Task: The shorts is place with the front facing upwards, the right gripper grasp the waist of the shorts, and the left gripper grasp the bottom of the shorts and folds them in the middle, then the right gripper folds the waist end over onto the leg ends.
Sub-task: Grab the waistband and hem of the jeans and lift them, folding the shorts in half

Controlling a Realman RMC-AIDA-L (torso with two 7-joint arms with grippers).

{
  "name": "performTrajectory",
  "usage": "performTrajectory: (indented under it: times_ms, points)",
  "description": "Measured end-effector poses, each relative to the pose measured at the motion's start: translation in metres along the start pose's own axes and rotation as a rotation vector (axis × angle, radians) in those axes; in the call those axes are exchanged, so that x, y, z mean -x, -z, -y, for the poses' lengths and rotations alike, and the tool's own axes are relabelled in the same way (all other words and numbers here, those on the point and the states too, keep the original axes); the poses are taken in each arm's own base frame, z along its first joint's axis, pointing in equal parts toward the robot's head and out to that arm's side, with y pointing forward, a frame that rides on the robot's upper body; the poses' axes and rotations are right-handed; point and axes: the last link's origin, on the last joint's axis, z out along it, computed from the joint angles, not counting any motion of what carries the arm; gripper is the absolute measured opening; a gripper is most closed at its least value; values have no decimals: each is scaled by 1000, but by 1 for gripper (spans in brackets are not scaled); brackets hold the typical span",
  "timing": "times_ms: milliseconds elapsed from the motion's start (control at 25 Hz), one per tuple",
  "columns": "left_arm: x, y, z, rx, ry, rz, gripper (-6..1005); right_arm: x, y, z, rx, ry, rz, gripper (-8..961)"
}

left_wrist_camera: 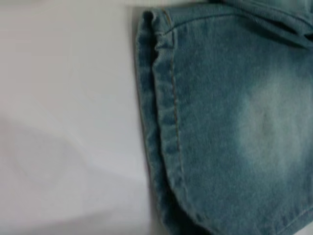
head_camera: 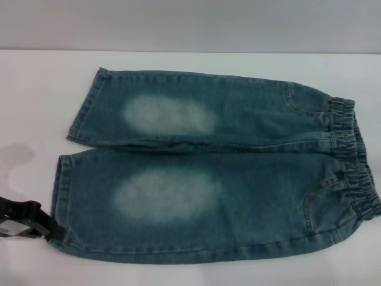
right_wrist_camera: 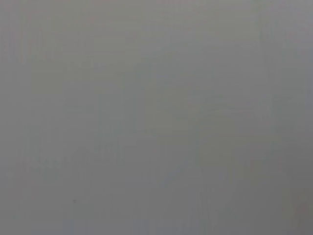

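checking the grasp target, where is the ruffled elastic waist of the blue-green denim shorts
In the head view the waist lies at the right end of the flat shorts on the white table, opposite the left gripper.

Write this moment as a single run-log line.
shorts: flat on table, unfolded | waist: robot's right | left gripper: at near leg's hem | right gripper: not in view
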Motion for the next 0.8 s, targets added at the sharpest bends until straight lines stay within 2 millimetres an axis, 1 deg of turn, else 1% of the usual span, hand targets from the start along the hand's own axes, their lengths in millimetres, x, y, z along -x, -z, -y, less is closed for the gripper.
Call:
performTrajectory:
  times_ms: [80,280,440,600,720,760,800]
  points:
    - [-1,1,0,-3,1,-4,163,0,0,0,0,0,0,492]
    - [-4,1,1,-19,7,-18,41,0,-1,-1,3,-8,-1,492]
    - [-7,2,3,-30,8,-36,41,-1,-5,-2,28,-52,-30,492]
    - [-9,1,2,-27,2,-49,41,2,-15,-4,110,-122,-76,492]
    - [-11,0,1,-21,-3,-64,41,8,-22,-10,207,-161,-110,492]
    - [-13,-1,0,-17,-4,-70,41,13,-27,-15,293,-179,-141,492]
    - [-14,-1,-1,-11,-3,-80,41,13,-27,-15,293,-179,-141,492]
